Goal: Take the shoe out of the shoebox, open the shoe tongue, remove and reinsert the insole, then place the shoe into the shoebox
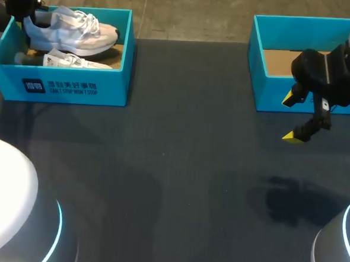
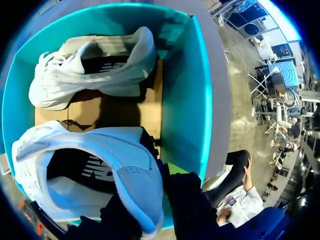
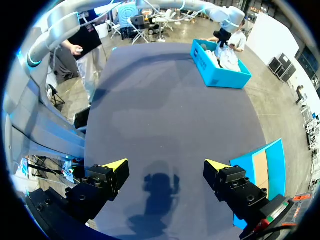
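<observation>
A teal shoebox (image 1: 76,88) stands at the table's far left corner with two white shoes in it. The upper shoe (image 1: 71,32) is tilted, heel raised, and my left gripper (image 1: 27,22) is shut on its heel collar. In the left wrist view that shoe (image 2: 100,160) fills the space ahead of my left gripper (image 2: 152,200), whose dark fingers pinch the pale blue heel. The second shoe (image 2: 90,70) sits upright on the box floor (image 2: 125,107). My right gripper (image 1: 290,118) hangs open over the table at the right, holding nothing; in its own view (image 3: 165,165) the yellow tips stand wide apart.
A second teal box (image 1: 266,92) with a bare cardboard floor sits at the far right, just behind my right gripper, and shows beside it in the right wrist view (image 3: 260,172). Dark tabletop (image 1: 179,167) spreads between the two boxes.
</observation>
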`<state>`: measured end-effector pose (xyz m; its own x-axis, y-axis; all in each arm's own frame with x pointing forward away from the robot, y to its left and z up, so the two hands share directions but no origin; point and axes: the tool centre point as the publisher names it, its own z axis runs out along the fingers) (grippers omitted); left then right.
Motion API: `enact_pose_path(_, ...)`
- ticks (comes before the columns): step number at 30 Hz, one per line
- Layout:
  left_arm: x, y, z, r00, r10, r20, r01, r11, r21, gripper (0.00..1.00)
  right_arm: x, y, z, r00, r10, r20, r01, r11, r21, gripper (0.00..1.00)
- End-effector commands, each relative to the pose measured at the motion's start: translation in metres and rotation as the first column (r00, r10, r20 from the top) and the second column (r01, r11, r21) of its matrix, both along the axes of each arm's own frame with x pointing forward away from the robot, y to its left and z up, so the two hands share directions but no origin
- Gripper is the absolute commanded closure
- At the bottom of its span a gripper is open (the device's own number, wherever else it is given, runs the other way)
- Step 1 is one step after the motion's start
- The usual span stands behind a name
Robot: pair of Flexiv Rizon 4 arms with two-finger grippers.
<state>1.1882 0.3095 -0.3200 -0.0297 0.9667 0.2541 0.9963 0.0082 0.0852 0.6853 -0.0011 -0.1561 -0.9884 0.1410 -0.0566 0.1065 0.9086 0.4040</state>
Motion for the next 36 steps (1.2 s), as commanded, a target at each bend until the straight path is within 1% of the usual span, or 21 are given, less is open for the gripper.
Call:
enact_pose_path(1, 0.004, 0.0, -0.01, 1.0, -0.009, 0.0, 0.009, 1.0, 0.003, 1.0, 0.003, 0.002, 0.0, 1.0, 0.001, -0.006, -0.001, 1.0, -0.004, 0.0)
enact_pose_path(21, 0.016, -0.006, -0.044, 0.999, -0.014, -0.05, 0.014, 1.0, 0.009, 1.0, 0.003, 0.002, 0.0, 1.0, 0.001, -0.006, -0.001, 1.0, -0.004, 0.0)
enact_pose_path(28, 0.018, -0.012, -0.052, 0.998, -0.005, -0.062, 0.005, 1.0, -0.005, 1.0, 0.003, 0.002, 0.0, 1.0, 0.001, -0.006, -0.001, 1.0, -0.004, 0.0)
enact_pose_path(36, 0.021, -0.017, -0.057, 0.997, 0.002, -0.071, -0.004, 1.0, -0.017, 1.0, 0.003, 0.002, 0.0, 1.0, 0.001, -0.006, -0.001, 1.0, -0.004, 0.0)
